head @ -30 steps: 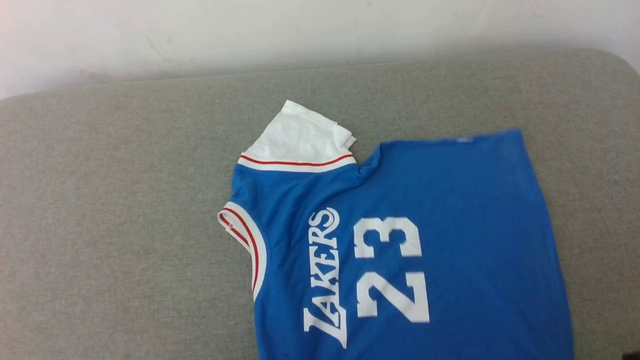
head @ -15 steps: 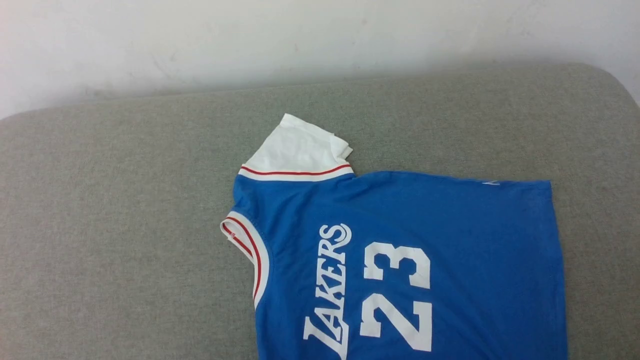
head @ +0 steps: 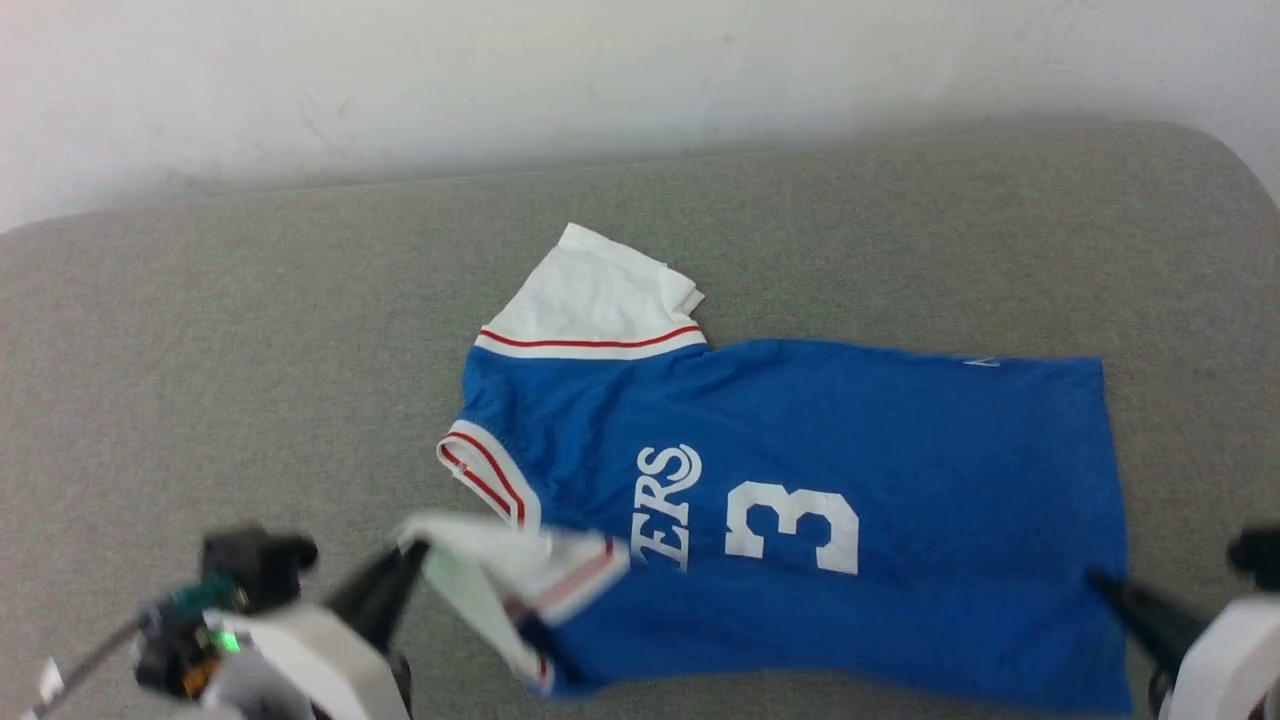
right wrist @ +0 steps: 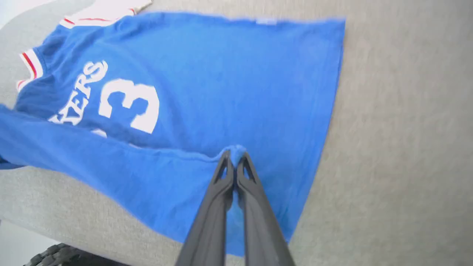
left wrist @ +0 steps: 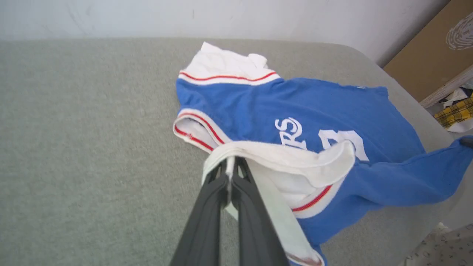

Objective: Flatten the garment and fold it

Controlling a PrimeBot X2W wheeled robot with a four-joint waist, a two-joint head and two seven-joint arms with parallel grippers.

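We list: left end effector [left wrist: 231, 164], pinching the garment [head: 900, 440] by its raised white sleeve; garment body, spanning both end effectors, far half flat on the grey padded surface [head: 250, 350]; right end effector [right wrist: 232, 155], pinching the blue hem.

The garment [head: 900, 450] reads "ERS" and "3" in white (the rest hidden under its folded-over edge).

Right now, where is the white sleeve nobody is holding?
In the head view, the free white sleeve lies on the grey cushion at the far left corner of the jersey, toward the wall.
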